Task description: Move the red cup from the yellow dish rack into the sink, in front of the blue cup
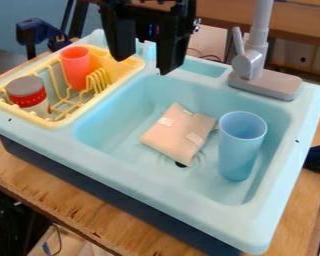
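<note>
The black pincer [145,62] hangs, jaws wide apart, above the light-blue plastic sink [149,182]; a folded beige cloth [179,134] (pale patches on top) lies in its basin near an upright blue plastic cup [237,152].

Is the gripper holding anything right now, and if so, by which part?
Nothing is held. The gripper is open with nothing between its fingers, up by the back edge of the sink.
</note>
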{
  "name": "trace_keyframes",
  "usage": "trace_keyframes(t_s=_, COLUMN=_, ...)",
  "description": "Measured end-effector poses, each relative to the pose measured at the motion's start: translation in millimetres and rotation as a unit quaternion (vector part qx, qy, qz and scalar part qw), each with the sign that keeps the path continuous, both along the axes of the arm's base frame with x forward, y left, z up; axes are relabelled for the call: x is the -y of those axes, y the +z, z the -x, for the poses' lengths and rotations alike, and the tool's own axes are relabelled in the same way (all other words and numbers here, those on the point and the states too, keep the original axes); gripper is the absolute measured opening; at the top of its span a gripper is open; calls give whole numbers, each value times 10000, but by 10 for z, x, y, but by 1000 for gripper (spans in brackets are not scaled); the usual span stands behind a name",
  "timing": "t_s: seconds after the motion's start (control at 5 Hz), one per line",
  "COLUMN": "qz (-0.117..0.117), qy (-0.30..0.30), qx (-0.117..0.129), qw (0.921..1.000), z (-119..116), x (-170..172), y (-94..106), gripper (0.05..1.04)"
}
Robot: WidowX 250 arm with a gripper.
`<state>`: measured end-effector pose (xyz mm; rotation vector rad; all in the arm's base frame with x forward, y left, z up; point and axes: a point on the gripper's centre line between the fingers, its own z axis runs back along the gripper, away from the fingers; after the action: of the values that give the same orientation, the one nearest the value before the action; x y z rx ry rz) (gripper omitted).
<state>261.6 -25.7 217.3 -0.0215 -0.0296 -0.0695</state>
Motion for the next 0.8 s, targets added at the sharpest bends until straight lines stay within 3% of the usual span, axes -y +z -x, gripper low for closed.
trace_keyframes(t_s=0.2, qz=-4, qy=-16, qx=-138, qw=9999, z=-1, x=3, y=-68, gripper=1001)
trace_keyframes(t_s=0.4, qz=-9, qy=174, qx=-72, qw=9998, z=-124, x=-217, y=14, gripper=1001)
trace_keyframes(t_s=0.6, qz=-142, qy=397, qx=-12, qw=9991, z=-231, x=-486, y=61, gripper=1001)
trace_keyframes(t_s=0.8, qz=-403, qy=550, qx=-156, qw=9976, z=-337, x=-717, y=-24, gripper=1001)
